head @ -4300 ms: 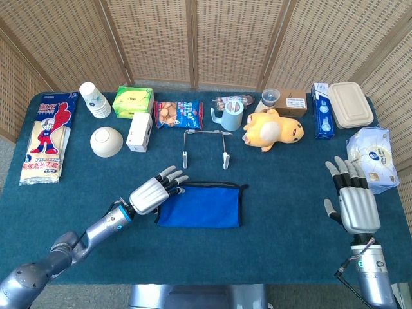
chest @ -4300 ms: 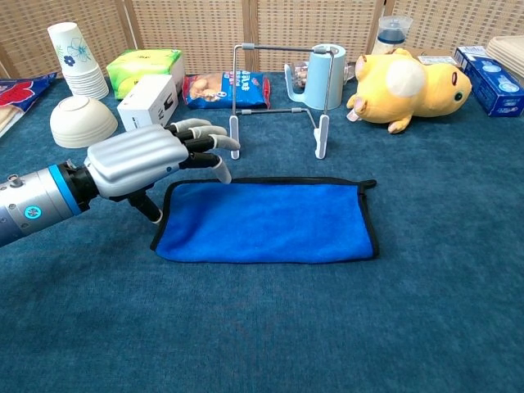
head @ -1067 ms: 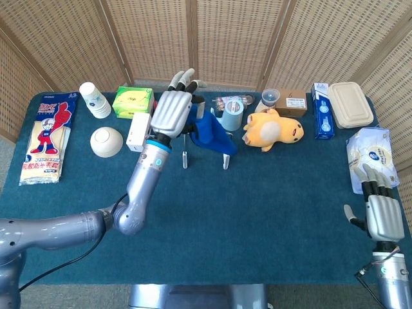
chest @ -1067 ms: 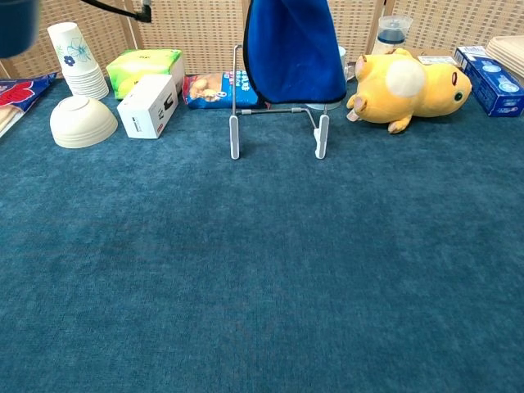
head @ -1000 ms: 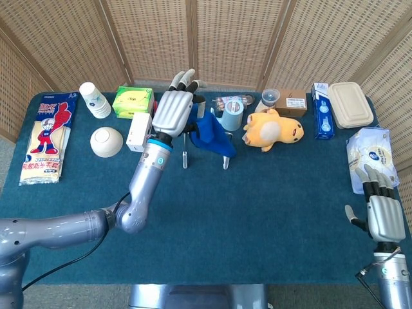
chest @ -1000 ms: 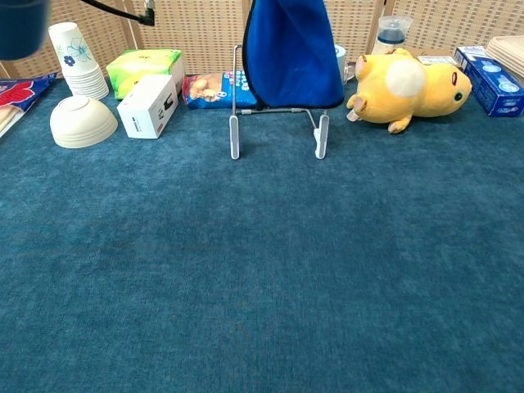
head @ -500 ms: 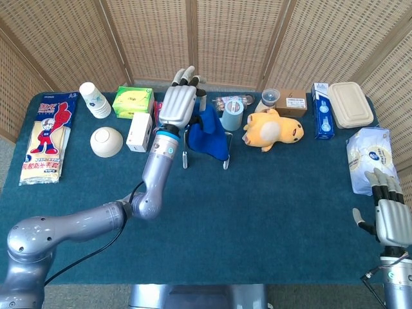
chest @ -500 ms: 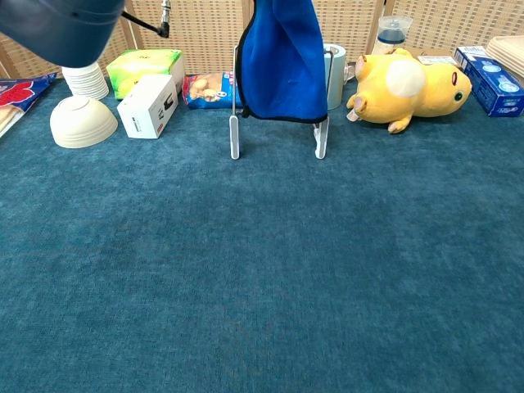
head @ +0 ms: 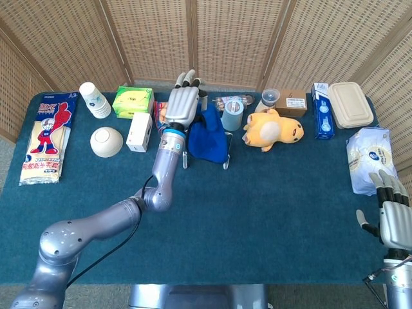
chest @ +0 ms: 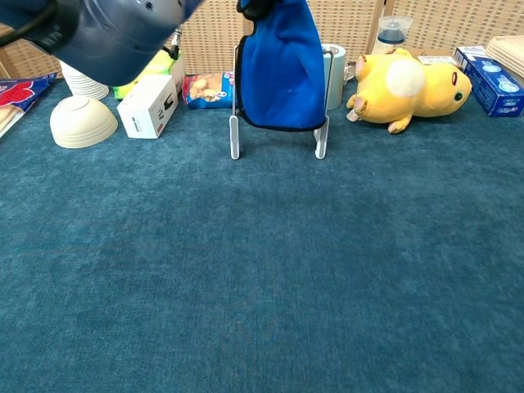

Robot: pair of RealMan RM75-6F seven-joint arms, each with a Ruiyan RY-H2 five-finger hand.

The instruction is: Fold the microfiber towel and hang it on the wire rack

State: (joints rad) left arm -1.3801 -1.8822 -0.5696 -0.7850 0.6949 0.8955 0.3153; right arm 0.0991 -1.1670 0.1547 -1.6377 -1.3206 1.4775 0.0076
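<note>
The blue microfiber towel (head: 207, 138) hangs folded and bunched at the wire rack (head: 185, 158), behind mid-table. In the chest view the towel (chest: 280, 70) covers the rack's top bar, its lower edge just above the white feet of the rack (chest: 234, 136). My left hand (head: 183, 103) is raised over the rack's left side and grips the towel's top. Its dark fingertips (chest: 255, 8) show at the chest view's upper edge. My right hand (head: 393, 219) sits at the table's near right edge, fingers apart and holding nothing.
A yellow plush (head: 271, 129) and a blue mug (head: 232, 116) stand right of the rack. A white box (head: 139, 131), a bowl (head: 106, 141), paper cups (head: 95, 100) and a green box (head: 133, 102) are to its left. A tissue pack (head: 370, 158) lies far right.
The towel, flat on the table at first, now hangs at the rack. Over the last second my left hand shifted right and lowered it. My right hand drew back toward the near edge.
</note>
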